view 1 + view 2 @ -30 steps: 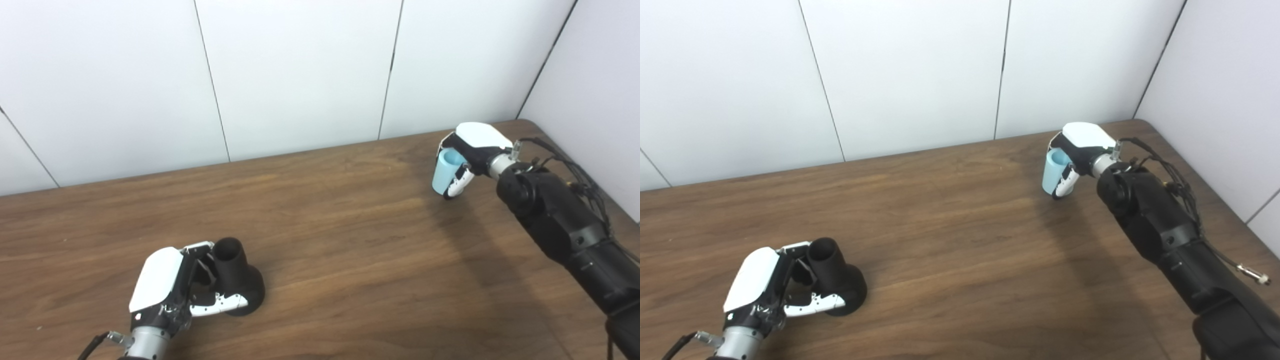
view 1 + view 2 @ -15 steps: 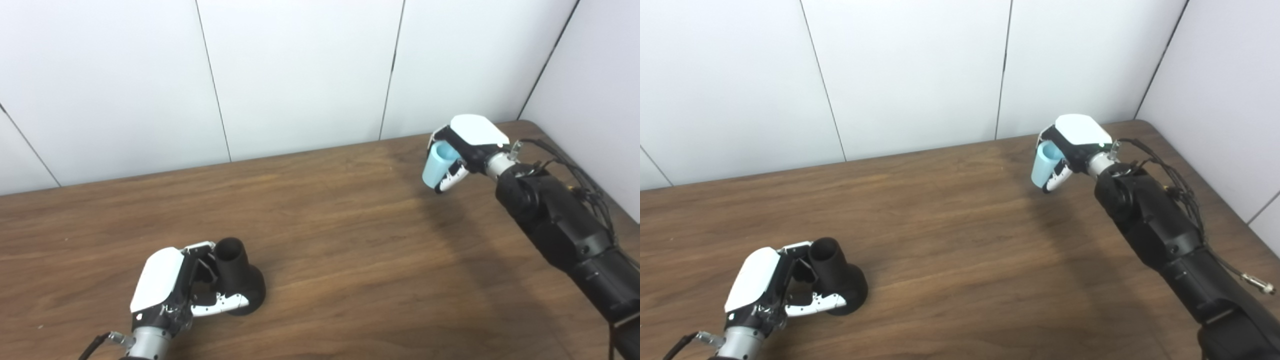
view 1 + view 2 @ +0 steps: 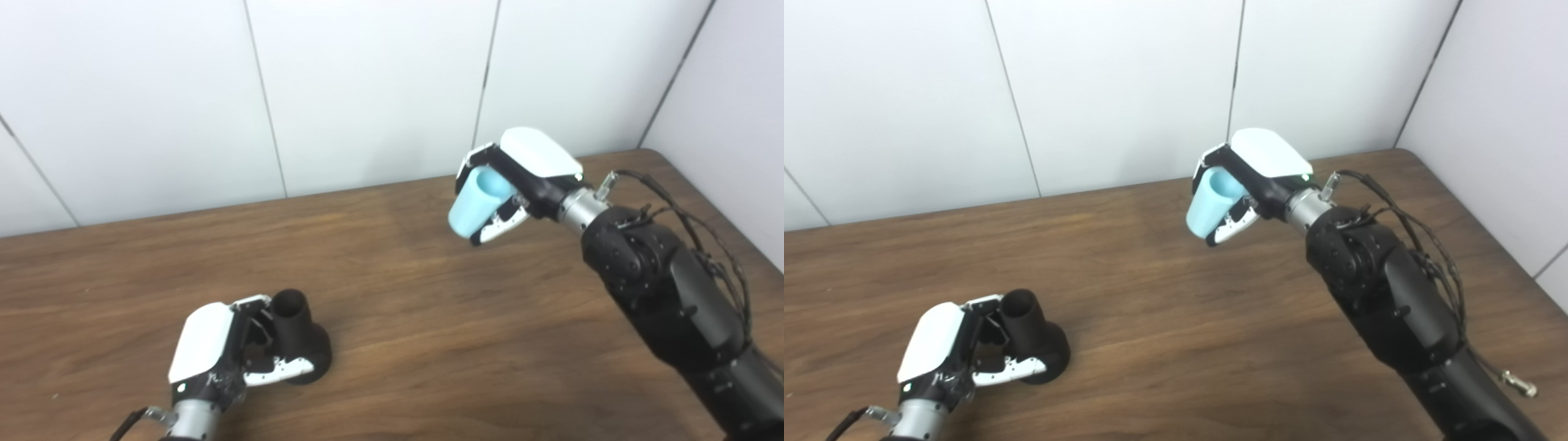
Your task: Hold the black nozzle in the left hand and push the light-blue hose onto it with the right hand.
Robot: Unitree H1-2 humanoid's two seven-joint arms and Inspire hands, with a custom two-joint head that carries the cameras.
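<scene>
Left hand [image 3: 211,355], fingers [image 3: 278,370] curled around the black nozzle [image 3: 300,334], which stands upright on the wooden worktop [image 3: 429,343] at lower left. Right hand [image 3: 520,177], raised above the worktop's far side, fingers wrapped around the tilted light-blue hose [image 3: 474,202], well apart from the nozzle.

so the nozzle [image 3: 299,334] sits on the table [image 3: 429,343] at the near left, wide end down, with the left hand [image 3: 211,349] wrapped round it from its left. the hose [image 3: 474,202] is way off to the far right, held up above the table in the right hand [image 3: 517,177], well apart from the nozzle
</scene>
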